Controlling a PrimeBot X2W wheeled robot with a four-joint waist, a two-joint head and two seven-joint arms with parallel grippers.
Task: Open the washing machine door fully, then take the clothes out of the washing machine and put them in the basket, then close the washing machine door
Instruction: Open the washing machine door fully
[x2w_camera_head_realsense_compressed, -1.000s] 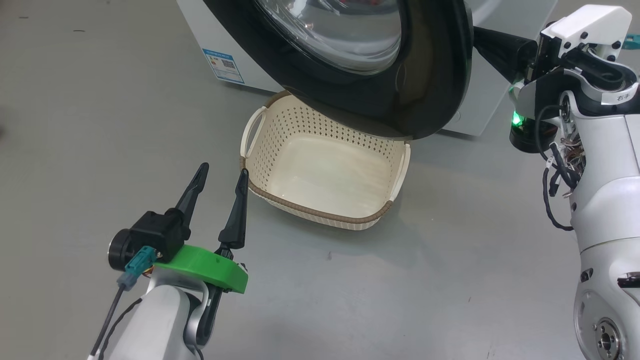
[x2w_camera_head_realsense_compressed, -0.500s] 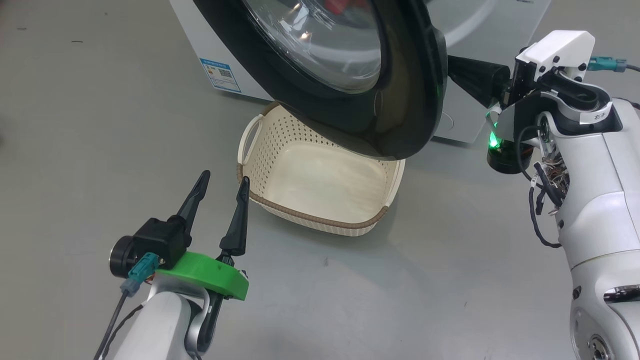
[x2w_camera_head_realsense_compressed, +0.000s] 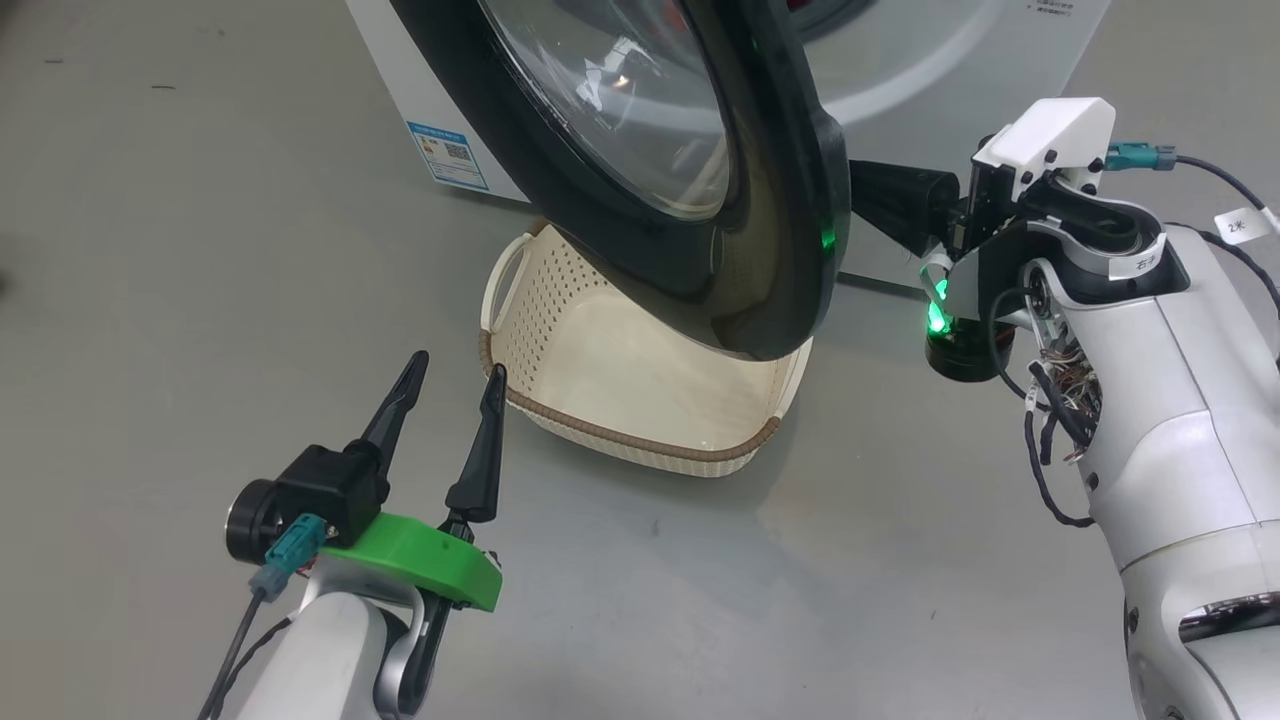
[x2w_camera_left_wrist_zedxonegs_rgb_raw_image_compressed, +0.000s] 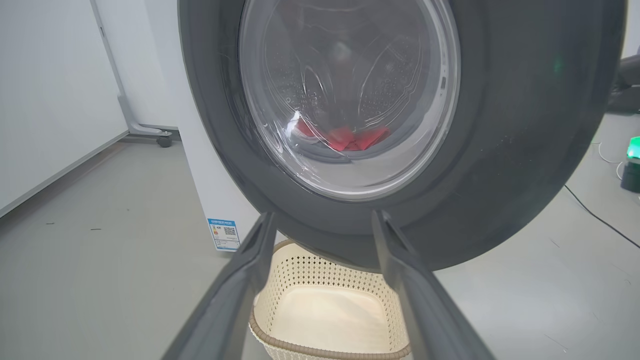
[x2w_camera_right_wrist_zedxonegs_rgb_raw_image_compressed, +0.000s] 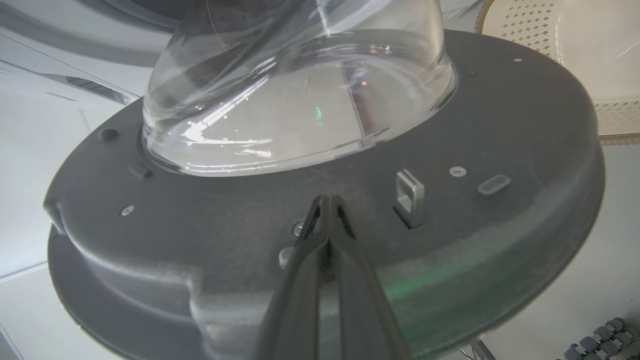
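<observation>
Far left, our left gripper (x2w_camera_head_realsense_compressed: 456, 364) hangs low over the floor, fingers spread and empty, aimed at the basket (x2w_camera_head_realsense_compressed: 620, 438). The basket stands on the floor close before the front of the washing machine (x2w_camera_head_realsense_compressed: 950, 70), under the half-swung washing machine door (x2w_camera_head_realsense_compressed: 790, 230) (handy for dropping laundry straight in). Through the glass the clothes (x2w_camera_left_wrist_zedxonegs_rgb_raw_image_compressed: 350, 140) lie red in the drum. On the right, our right gripper (x2w_camera_right_wrist_zedxonegs_rgb_raw_image_compressed: 327, 202), fingers pressed together, sets its tips against the door's inner face, we judge to push it wider
</observation>
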